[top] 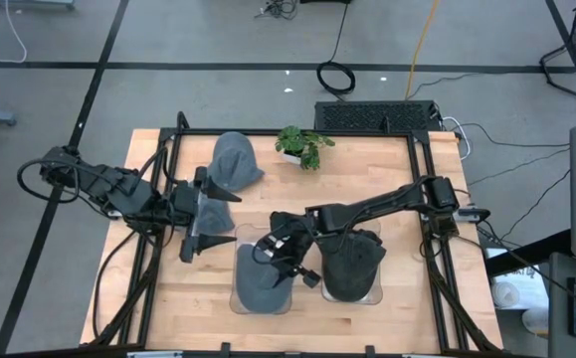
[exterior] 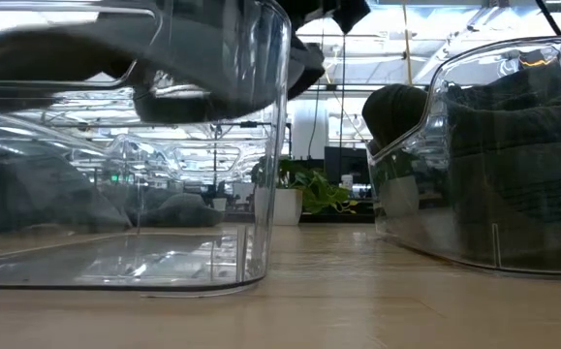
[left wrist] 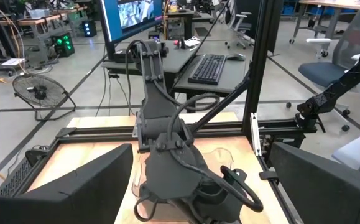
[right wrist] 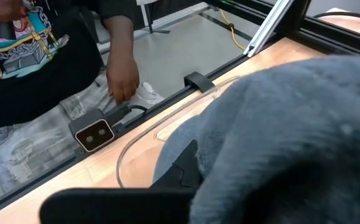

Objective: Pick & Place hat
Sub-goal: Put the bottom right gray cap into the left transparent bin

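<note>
Mostly hidden — right gripper (top: 286, 261) clamped on grey hat (top: 260, 280) over clear bin (top: 236, 298), fingertips buried; left gripper (top: 211, 214) wide open, empty.

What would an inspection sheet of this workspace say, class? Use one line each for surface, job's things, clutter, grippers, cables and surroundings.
Surface: wooden table in a black frame.
Job's things: grey hat lying at the back; second grey hat over the left clear bin; dark hat in the right bin.
Clutter: potted plant at the back edge.
Grippers: left gripper open, empty, beside the back hat; right gripper shut on the second grey hat.
Cables: yellow cable and black coil on the floor.
Surroundings: person beside the table.
</note>
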`<move>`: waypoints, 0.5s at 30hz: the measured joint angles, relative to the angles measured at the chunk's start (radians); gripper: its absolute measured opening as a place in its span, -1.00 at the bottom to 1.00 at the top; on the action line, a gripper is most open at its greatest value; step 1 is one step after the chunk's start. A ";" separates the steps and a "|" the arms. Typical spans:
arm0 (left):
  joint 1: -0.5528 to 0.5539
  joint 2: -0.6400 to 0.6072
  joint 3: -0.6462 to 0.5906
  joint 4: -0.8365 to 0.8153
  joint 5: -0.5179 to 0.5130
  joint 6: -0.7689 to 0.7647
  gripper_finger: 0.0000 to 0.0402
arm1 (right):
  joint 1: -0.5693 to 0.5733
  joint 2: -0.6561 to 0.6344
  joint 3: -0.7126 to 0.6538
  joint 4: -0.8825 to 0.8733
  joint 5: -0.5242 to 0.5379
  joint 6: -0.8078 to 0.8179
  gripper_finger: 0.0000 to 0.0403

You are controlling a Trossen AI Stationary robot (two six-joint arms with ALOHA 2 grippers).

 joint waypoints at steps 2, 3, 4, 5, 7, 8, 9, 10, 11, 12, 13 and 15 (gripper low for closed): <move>0.000 0.000 0.000 0.000 0.000 0.000 0.95 | 0.000 0.000 -0.028 0.045 0.000 0.007 -1.00; 0.000 0.000 0.000 0.000 0.000 0.000 0.95 | 0.000 0.000 -0.043 0.070 0.000 0.015 -1.00; 0.000 0.000 0.000 0.000 0.000 0.000 0.95 | 0.000 0.000 -0.059 0.098 0.000 0.023 -1.00; 0.000 0.000 0.000 0.000 0.000 0.000 0.95 | 0.000 0.000 -0.076 0.125 0.000 0.028 -1.00; 0.000 0.000 0.000 0.000 0.000 0.000 0.95 | 0.000 0.000 -0.109 0.175 0.002 0.038 -1.00; 0.000 0.000 0.000 0.000 0.000 0.000 0.95 | 0.000 0.000 -0.123 0.198 0.004 0.048 -1.00; 0.000 0.000 0.000 0.000 0.000 0.000 0.95 | 0.001 0.000 -0.135 0.215 0.005 0.056 -1.00; 0.000 0.000 0.000 0.000 0.000 0.000 0.95 | 0.001 0.000 -0.144 0.226 0.005 0.061 -1.00; 0.000 0.000 0.000 0.000 0.000 0.000 0.95 | 0.000 0.000 -0.149 0.232 0.006 0.063 -1.00; 0.000 0.000 0.000 0.000 0.000 0.000 0.95 | -0.002 0.000 -0.154 0.234 0.005 0.063 -1.00; 0.000 0.000 0.000 0.000 0.000 0.000 0.95 | -0.004 0.000 -0.155 0.235 0.004 0.063 -1.00; 0.000 0.000 0.000 0.000 0.000 0.000 0.95 | -0.007 0.000 -0.159 0.237 0.005 0.063 -1.00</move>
